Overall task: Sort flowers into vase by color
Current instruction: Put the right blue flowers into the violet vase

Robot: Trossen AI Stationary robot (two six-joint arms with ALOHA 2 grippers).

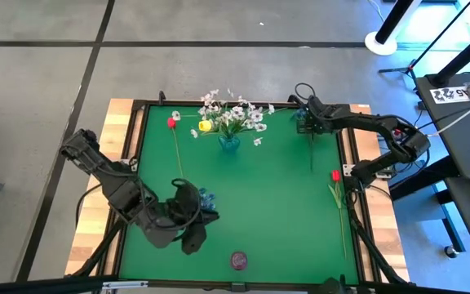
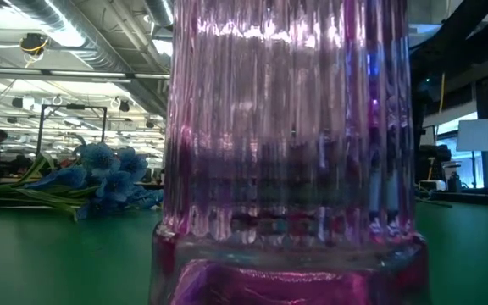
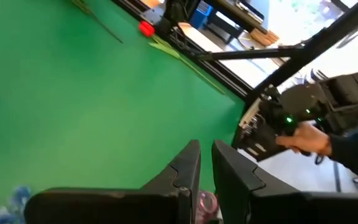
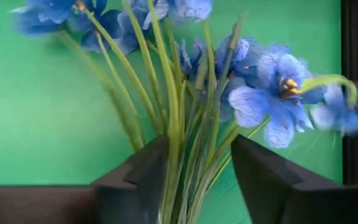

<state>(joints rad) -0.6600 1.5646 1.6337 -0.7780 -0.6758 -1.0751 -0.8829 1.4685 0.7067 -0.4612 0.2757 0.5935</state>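
Observation:
A bunch of blue flowers [image 4: 272, 93] lies at the table's far right, and my right gripper [image 1: 304, 122] comes down over it, open, with the green stems [image 4: 185, 124] between its fingers. A second blue bunch [image 1: 206, 198] lies on the green mat beside my left gripper [image 1: 197, 238]. That gripper hangs shut above the mat with nothing in it and points toward the purple vase [image 1: 239, 260]. White flowers [image 1: 235, 110] stand in the blue vase [image 1: 229, 144], with a yellow flower [image 1: 205, 126] beside them. Two red flowers [image 1: 171, 122] [image 1: 335, 175] lie flat on the mat. My right gripper [image 4: 197, 146] comes from above with one finger on each side of the blue bunch's stems [image 4: 179, 155], below the blossoms. The stems lie close against one finger [image 4: 138, 177], and green mat shows beside the other. Whether the fingers touch the stems I cannot tell.
The purple ribbed vase [image 2: 286, 152] stands upright at the near edge, in the middle. The table's dark raised rim [image 1: 351, 163] runs close to the right red flower. A person's hand [image 3: 309, 138] shows beyond the table's near edge. Bare mat [image 1: 276, 204] lies in the middle.

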